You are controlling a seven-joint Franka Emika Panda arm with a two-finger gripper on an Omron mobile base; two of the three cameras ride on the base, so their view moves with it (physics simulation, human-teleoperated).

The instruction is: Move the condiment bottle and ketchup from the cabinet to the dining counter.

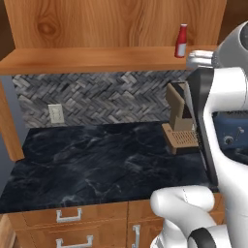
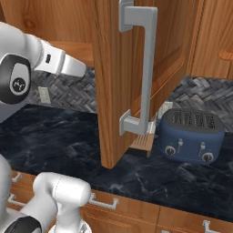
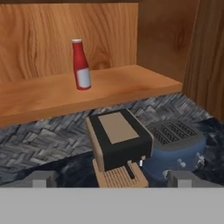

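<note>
Approach step. Claw (image 3: pixel 112 177) fully open, empty. Ketchup (image 3: pixel 81 64) upright on cabinet (image 3: pixel 39 98) shelf, ahead, above claw. Next: rise, advance, straddle bottle.

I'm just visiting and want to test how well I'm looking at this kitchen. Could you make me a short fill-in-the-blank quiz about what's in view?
1. The red bottle stands upright on the wooden ____.
2. The blue toaster sits on the black ____.
3. The cabinet door with the long silver handle is ____.
4. The wall behind the counter is covered in grey ____.

Missing words: shelf; counter; open; tile
</note>
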